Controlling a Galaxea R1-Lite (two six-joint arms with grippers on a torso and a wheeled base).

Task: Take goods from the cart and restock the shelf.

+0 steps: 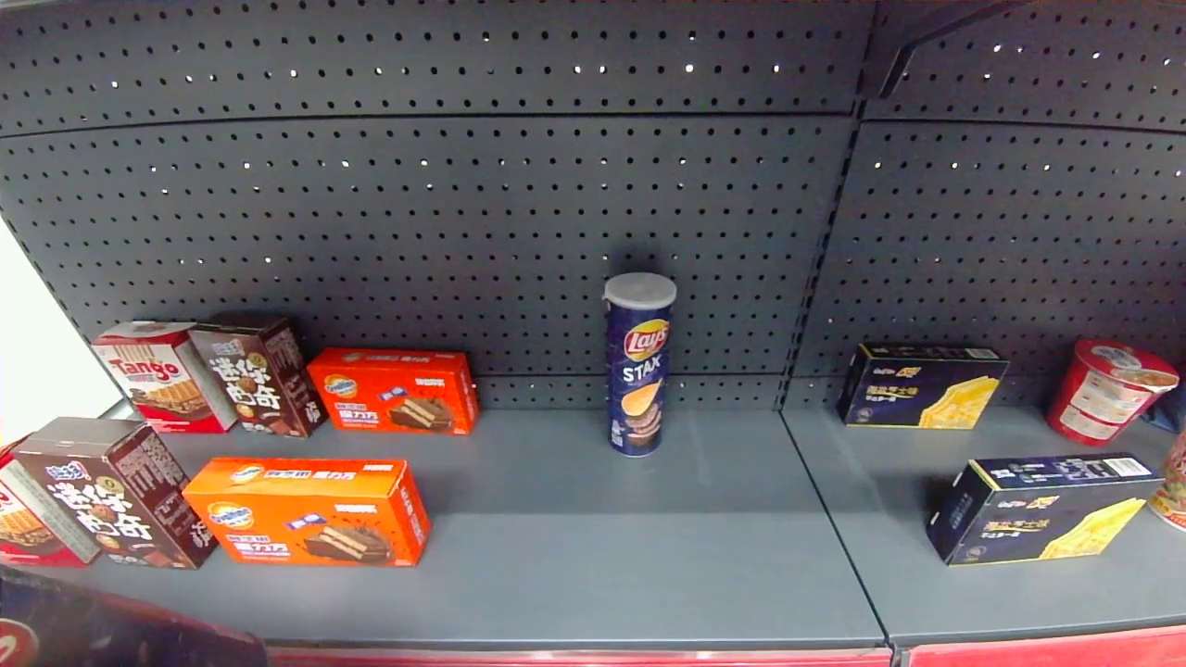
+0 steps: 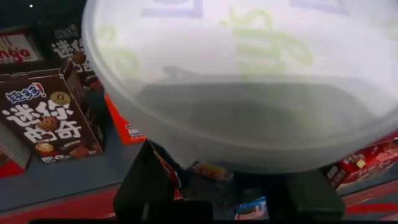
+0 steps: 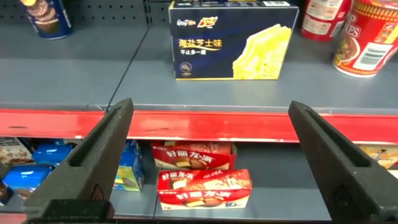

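A can with a translucent plastic lid stands close before the left wrist camera. My left gripper is shut on it, with a black finger on each side of its body. A dark red shape at the lower left corner of the head view is likely this can. On the grey shelf a blue chips can stands upright near the back panel. My right gripper is open with nothing in it, below the shelf's red front edge and facing a dark blue box.
At the shelf's left are orange boxes, brown boxes and a red-and-white box. On the right are two dark blue boxes and red cup noodles. Bare shelf lies around the blue can. Red boxes sit on the shelf below.
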